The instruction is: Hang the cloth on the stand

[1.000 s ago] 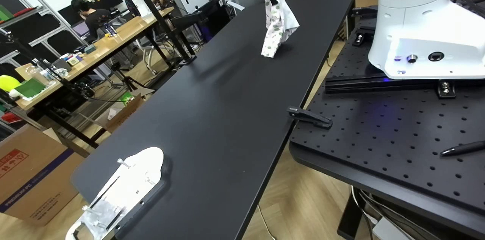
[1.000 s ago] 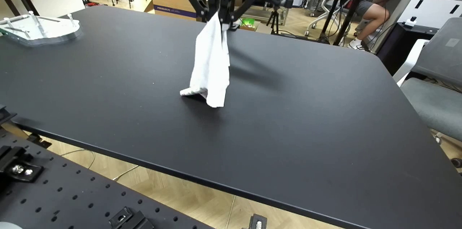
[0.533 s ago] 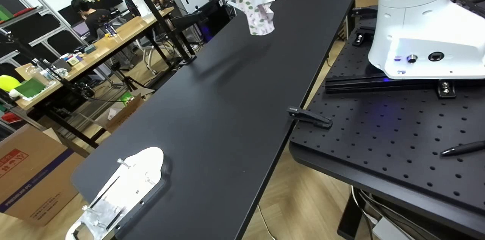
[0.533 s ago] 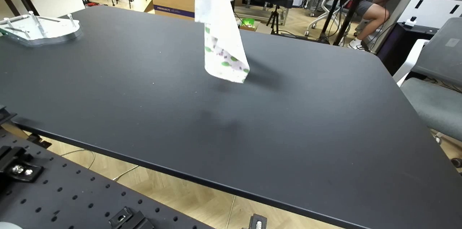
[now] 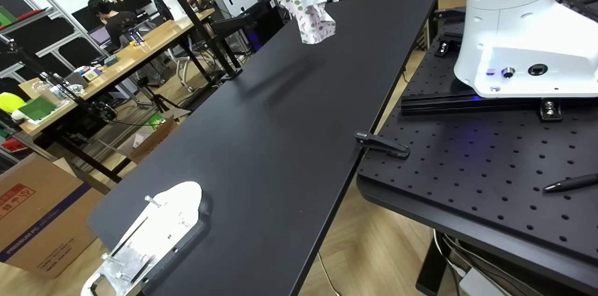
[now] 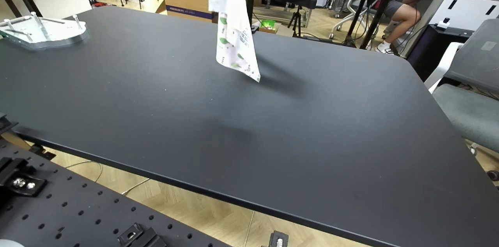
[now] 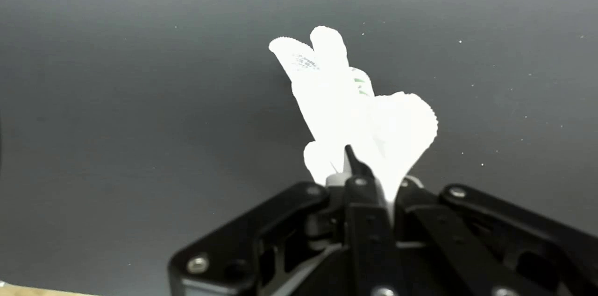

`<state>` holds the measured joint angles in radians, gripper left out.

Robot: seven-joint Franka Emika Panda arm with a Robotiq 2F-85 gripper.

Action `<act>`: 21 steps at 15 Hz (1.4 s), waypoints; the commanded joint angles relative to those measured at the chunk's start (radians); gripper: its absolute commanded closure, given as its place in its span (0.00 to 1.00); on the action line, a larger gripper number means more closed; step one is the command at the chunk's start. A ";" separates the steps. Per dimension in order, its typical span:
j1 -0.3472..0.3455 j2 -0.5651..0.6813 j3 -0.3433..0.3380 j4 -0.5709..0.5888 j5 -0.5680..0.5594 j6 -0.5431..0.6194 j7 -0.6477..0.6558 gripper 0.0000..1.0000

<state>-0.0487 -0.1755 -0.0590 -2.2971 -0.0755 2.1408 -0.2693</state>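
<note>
Gripper (image 7: 388,193) clamped on white patterned cloth (image 6: 236,40), gap v. narrow, cloth hanging above dark surface (image 6: 331,130), open cardboard box (image 5: 157,141) w/ green item (image 5: 156,120) inside in bg

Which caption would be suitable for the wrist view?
Gripper pinching a bunched, pale cloth above a dark tabletop.

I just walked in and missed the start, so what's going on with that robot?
The robot's hand is closed on a patterned white cloth. It holds it above the black table, lower end hanging loose. The aim is to hang it up, which hasn't happened yet. A white pegged board sits at one end of the table.
</note>
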 commanded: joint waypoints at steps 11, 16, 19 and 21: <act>0.028 0.212 0.053 0.286 -0.071 0.067 0.214 1.00; 0.079 0.325 0.093 0.430 0.001 0.050 0.287 1.00; 0.103 0.382 0.104 0.502 0.004 0.060 0.315 1.00; 0.116 0.413 0.106 0.553 -0.003 0.056 0.331 1.00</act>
<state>0.0531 0.1791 0.0457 -1.8494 -0.0758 2.2245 0.0105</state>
